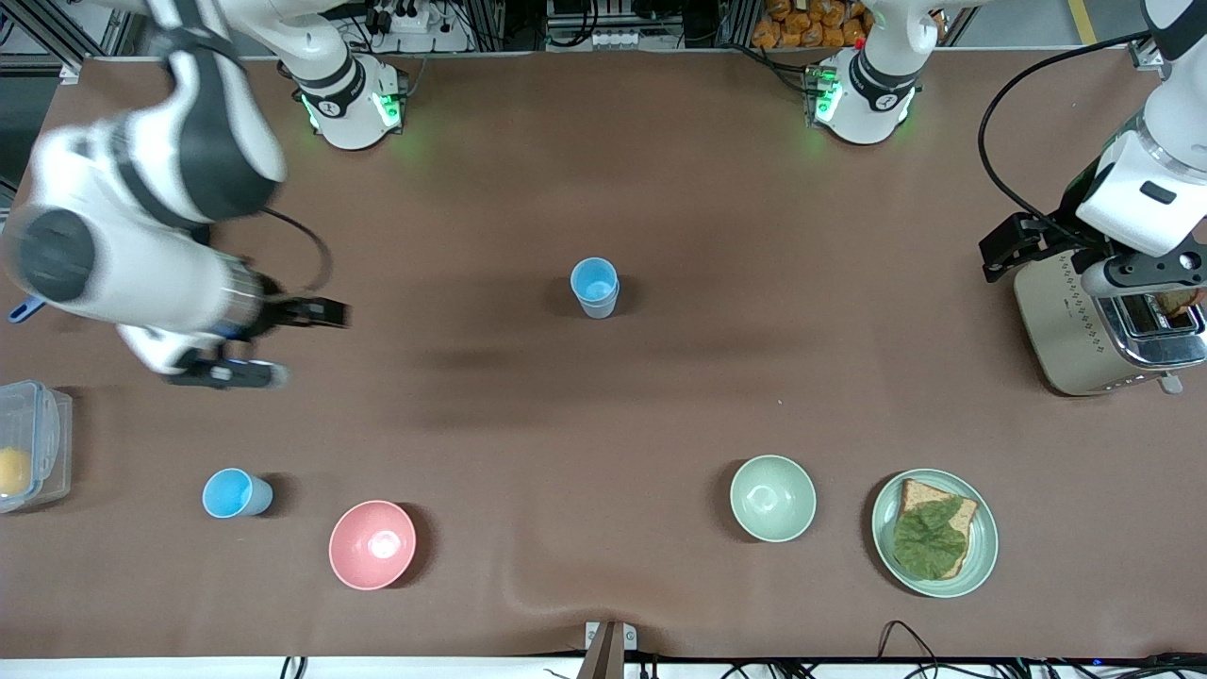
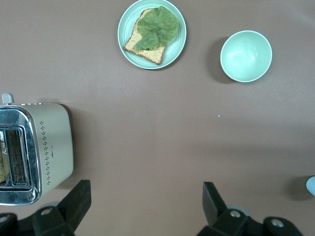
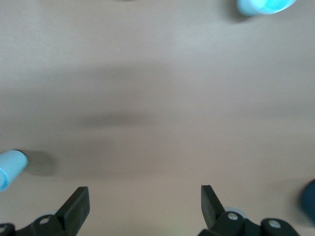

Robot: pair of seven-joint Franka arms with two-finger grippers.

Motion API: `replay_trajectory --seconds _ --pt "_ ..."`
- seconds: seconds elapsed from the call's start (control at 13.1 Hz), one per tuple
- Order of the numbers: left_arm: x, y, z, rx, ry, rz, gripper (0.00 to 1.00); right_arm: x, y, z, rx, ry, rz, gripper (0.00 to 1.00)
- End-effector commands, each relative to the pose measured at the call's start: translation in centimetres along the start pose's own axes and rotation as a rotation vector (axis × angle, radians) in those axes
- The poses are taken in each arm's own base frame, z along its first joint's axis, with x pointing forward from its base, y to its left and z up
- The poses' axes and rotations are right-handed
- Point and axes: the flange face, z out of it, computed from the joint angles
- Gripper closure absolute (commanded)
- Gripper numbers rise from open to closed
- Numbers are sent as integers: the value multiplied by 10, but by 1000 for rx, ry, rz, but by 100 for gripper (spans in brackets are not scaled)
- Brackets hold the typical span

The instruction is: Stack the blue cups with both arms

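One blue cup (image 1: 594, 286) stands mouth up in the middle of the table. It also shows at the edge of the right wrist view (image 3: 10, 169) and of the left wrist view (image 2: 311, 186). A second blue cup (image 1: 236, 493) sits nearer the front camera, toward the right arm's end, beside the pink bowl (image 1: 372, 544). It shows in the right wrist view too (image 3: 263, 5). My right gripper (image 1: 281, 343) is open and empty over bare table between the two cups (image 3: 143, 204). My left gripper (image 1: 1066, 259) is open and empty, up beside the toaster (image 2: 145, 201).
A toaster (image 1: 1099, 325) stands at the left arm's end. A pale green bowl (image 1: 772, 497) and a plate (image 1: 981, 556) with bread and lettuce sit near the front edge. A clear container (image 1: 33, 443) holding something yellow is at the right arm's end.
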Motion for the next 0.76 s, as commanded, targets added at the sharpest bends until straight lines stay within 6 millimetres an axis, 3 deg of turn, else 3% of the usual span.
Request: replay_trajectory --seconds 0.0,0.38,0.69 --pt "0 -3 -6 -14 -10 22 0 -41 47 -37 -24 64 -99 0" --pt "1 -1 -12 -17 -1 24 0 -62 106 -88 -126 157 -189 0" --pt "-3 -4 -10 -13 -41 19 0 -77 129 -110 -125 182 -151 0"
